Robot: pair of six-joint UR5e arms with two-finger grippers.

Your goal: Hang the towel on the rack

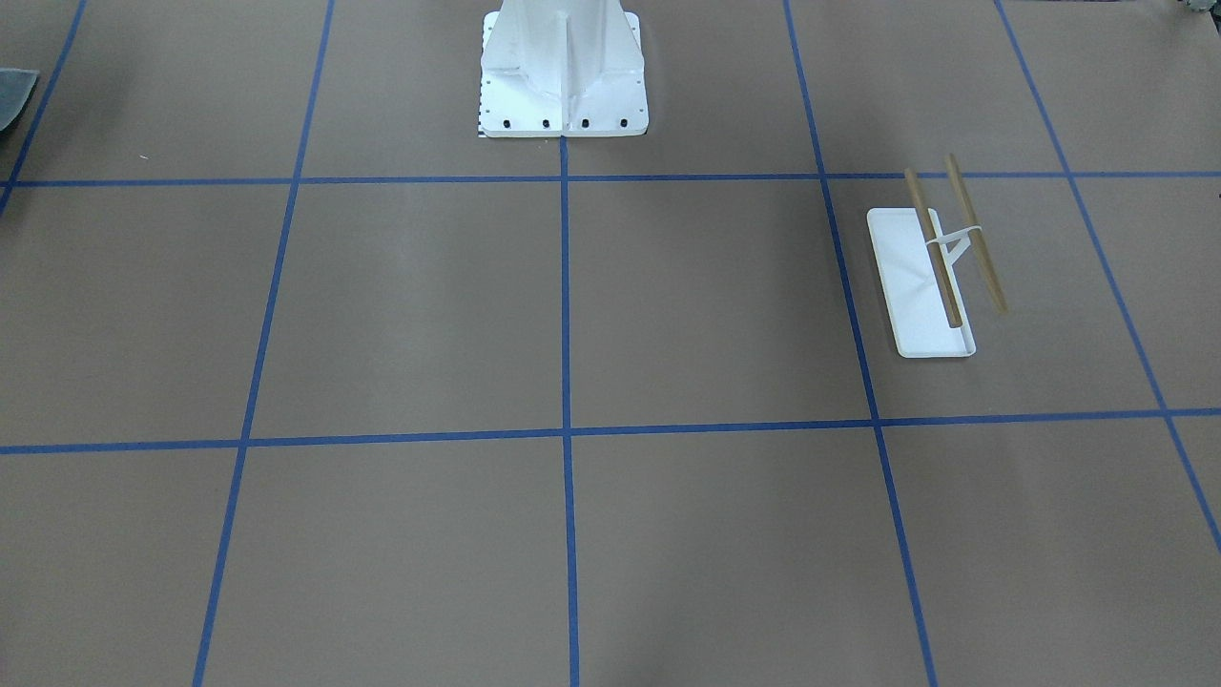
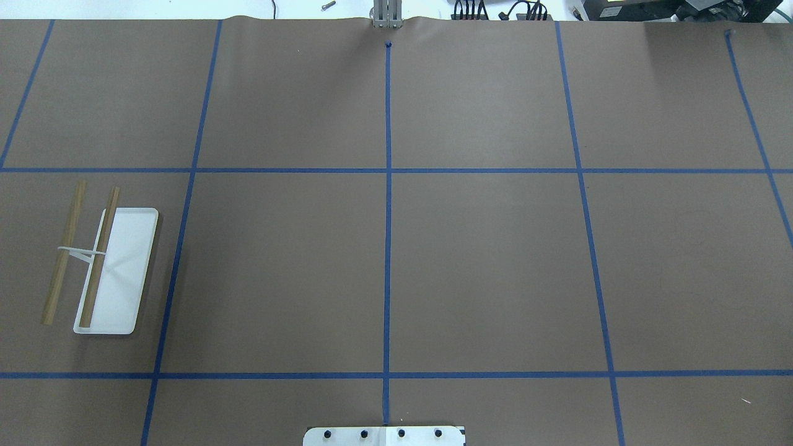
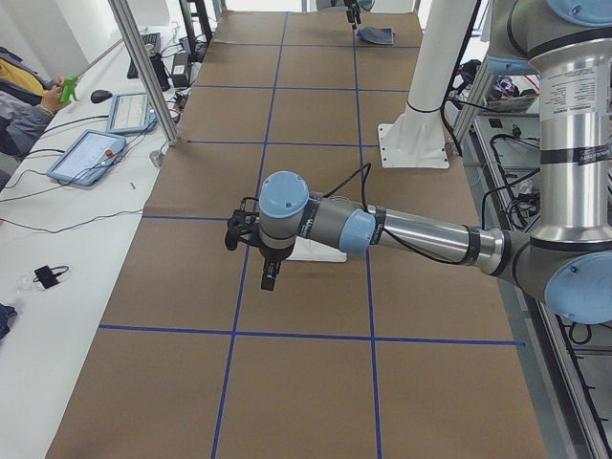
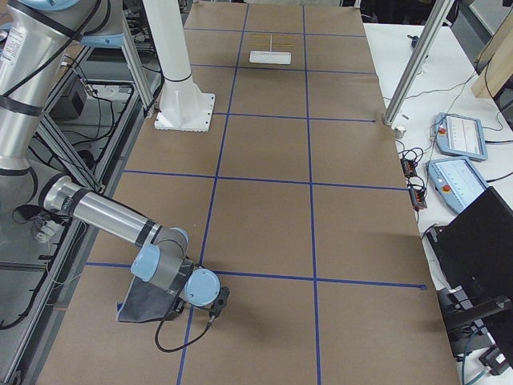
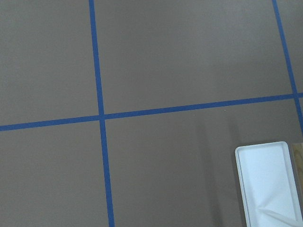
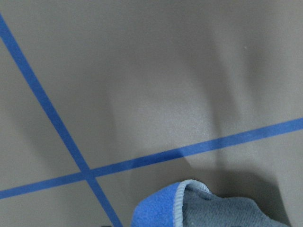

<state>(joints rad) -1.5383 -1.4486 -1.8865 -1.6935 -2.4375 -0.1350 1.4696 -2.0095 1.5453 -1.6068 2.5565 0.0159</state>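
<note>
Front view: rack point(image 1: 923, 320) sits at 3 o'clock, towel point(image 1: 14, 95) at the 10 o'clock edge. Left side view: left gripper point(image 3: 270, 277) near rack, spread can't tell. Right side view: right gripper point(image 4: 217, 302) at towel's 3 o'clock, can't tell either.

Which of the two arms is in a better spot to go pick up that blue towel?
The right. The right arm hangs low beside the towel, which shows in its wrist camera. The left arm is at the table's other end, by the rack.
</note>
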